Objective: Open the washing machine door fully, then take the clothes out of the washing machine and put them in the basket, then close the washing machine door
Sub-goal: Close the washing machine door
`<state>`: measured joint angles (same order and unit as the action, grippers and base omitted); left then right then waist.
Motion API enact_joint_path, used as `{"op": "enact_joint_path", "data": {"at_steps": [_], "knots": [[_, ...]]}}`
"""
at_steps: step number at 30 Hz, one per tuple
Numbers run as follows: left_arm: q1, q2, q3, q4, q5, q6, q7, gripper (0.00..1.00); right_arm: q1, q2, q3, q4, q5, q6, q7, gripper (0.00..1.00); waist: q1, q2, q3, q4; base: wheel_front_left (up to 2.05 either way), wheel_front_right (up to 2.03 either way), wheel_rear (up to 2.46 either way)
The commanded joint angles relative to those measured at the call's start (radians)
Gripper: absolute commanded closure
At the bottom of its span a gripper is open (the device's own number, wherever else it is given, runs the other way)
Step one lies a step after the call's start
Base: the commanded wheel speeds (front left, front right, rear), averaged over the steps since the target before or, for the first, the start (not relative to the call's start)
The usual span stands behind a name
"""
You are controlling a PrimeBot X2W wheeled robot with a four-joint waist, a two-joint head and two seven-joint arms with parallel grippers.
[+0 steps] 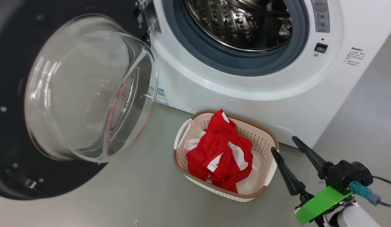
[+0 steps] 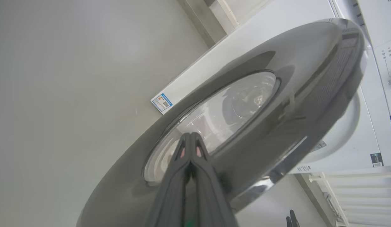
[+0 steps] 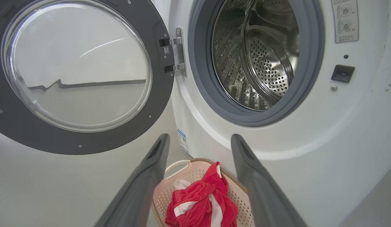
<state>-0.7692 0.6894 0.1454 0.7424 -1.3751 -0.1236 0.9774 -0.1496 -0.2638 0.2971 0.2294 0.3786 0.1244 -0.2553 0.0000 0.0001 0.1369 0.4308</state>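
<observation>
The washing machine stands with its steel drum showing no clothes inside. Its door hangs swung wide to the left, black rim and clear glass bowl facing me. Red clothes with white trim lie heaped in the cream basket on the floor before the machine. My right gripper hovers open just right of the basket, nothing between its fingers; its wrist view looks at the drum and basket. My left gripper is shut, its tips against or just short of the outer face of the door.
Grey floor spreads left of and in front of the basket. A blue label sits low on the machine's front. In the left wrist view, the washing machine's white front and a white rack are at the right.
</observation>
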Motion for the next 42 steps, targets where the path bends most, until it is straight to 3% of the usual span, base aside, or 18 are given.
{"op": "enact_joint_path", "data": {"at_steps": [1,16,30,42], "knots": [[0.018,0.053,0.017,-0.043,-0.016,-0.007,0.024,1.0,0.011,0.0,0.008,-0.024,0.008,0.006,-0.006,0.0,0.0,-0.0001,-0.01,-0.006,0.0,0.0,0.0],[0.172,0.035,-0.017,-0.364,-0.145,-0.007,0.152,1.0,0.046,0.021,-0.02,-0.037,0.006,0.006,-0.006,0.0,0.0,-0.0001,-0.053,-0.051,0.0,0.0,0.0],[0.191,-0.047,-0.084,-0.567,-0.152,-0.007,0.106,1.0,0.048,0.032,-0.042,-0.05,0.0,0.006,-0.006,0.0,0.0,-0.0001,-0.047,-0.125,0.0,0.0,0.0],[0.139,-0.159,-0.154,-0.623,-0.134,-0.007,-0.006,1.0,0.043,0.045,-0.044,-0.053,-0.004,0.006,-0.006,0.0,0.0,-0.0001,-0.036,-0.21,0.0,0.0,0.0]]}}
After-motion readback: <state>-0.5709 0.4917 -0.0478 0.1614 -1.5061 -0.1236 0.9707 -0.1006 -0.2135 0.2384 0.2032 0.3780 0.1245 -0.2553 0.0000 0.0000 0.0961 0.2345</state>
